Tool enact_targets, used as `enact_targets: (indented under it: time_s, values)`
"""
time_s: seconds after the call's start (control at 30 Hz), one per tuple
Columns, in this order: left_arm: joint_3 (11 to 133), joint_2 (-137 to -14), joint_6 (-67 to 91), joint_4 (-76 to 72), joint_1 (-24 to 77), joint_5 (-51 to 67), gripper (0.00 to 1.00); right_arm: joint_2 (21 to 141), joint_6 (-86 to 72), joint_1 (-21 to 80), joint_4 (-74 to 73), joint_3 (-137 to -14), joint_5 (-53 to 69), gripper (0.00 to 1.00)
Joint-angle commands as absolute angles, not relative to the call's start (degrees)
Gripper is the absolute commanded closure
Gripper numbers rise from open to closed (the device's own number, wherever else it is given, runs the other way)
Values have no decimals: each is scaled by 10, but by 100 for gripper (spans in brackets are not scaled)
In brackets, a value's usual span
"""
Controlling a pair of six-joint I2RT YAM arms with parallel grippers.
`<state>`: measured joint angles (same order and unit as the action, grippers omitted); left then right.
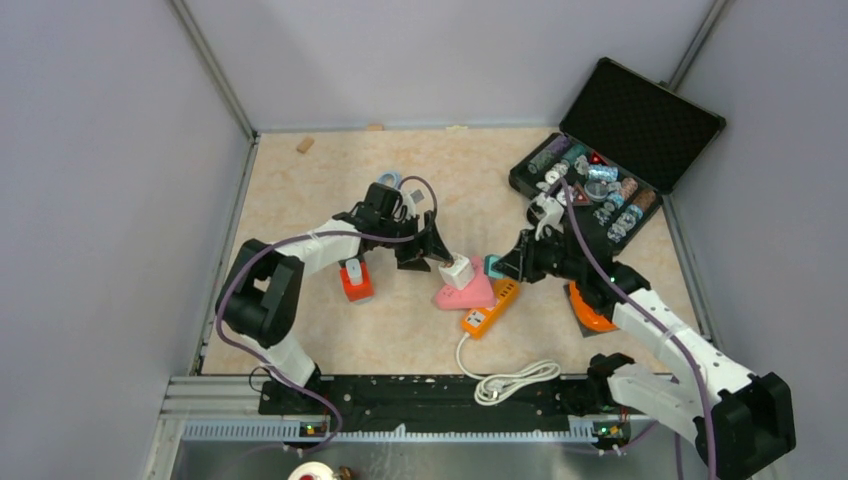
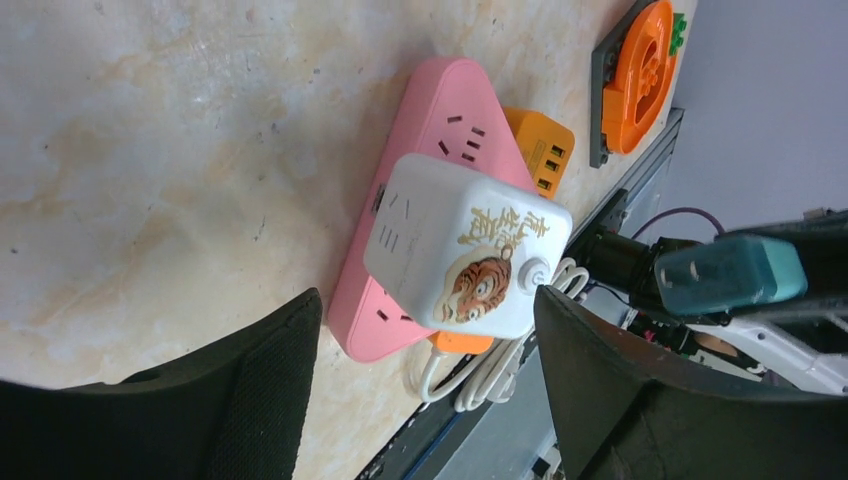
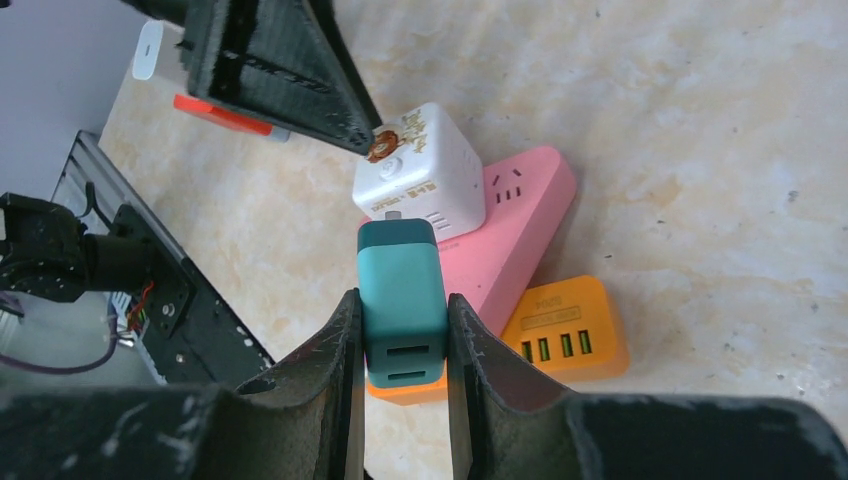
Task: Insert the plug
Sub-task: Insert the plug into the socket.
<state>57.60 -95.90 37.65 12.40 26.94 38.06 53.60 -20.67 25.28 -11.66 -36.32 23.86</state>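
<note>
A teal plug is clamped between my right gripper's fingers, held just above the near end of the pink power strip and an orange USB strip. It also shows in the top view and in the left wrist view. A white cube socket with a tiger sticker sits on the pink strip. My left gripper is open, its fingers on either side of the cube's near end, one fingertip close to the cube's top. In the top view the left gripper is beside the cube.
An open black case with several small items stands at the back right. An orange disc on a dark plate lies under the right arm. An orange-red block lies left. A white cord coils near the front rail.
</note>
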Motion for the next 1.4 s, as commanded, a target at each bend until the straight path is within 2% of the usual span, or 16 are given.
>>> enact_targets:
  time_s: [0.0, 0.13, 0.47, 0.83, 1.37]
  values:
    - [574, -975, 394, 62, 268, 404, 25, 536, -201, 287, -88, -369, 226, 100]
    - [577, -995, 399, 56, 269, 411, 35, 558, -190, 319, -119, -377, 194, 100]
    - [571, -1012, 389, 60, 269, 417, 47, 599, -201, 351, -107, -363, 126, 100]
    - [563, -1021, 382, 61, 270, 421, 54, 623, -199, 366, -69, -365, 126, 100]
    - [561, -1026, 381, 61, 270, 429, 58, 649, -163, 402, -53, -352, 70, 100]
